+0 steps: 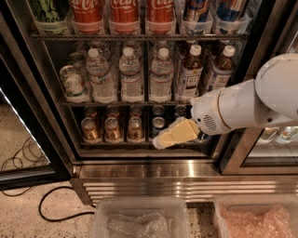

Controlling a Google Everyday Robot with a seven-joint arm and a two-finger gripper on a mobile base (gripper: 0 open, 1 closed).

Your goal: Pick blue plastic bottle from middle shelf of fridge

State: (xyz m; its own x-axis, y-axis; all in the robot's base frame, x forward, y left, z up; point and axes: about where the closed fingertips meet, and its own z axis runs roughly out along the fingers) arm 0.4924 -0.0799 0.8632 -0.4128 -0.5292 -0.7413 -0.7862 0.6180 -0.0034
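The fridge stands open in front of me. Its middle shelf is a dark wire rack that carries several clear water bottles on the left. The blue plastic bottle, amber with a white cap and a blue-and-white label, stands upright in the fifth lane. A second like bottle stands to its right. My gripper, yellowish on a white arm, hangs below the middle shelf in front of the bottom-shelf cans, under the blue bottle and not touching it. It holds nothing that I can see.
A green-and-white can stands tilted at the shelf's left end. Several cans fill the bottom shelf. Cola cans stand above. The ribbed steel base juts out below. Two clear bins and a black cable lie on the floor.
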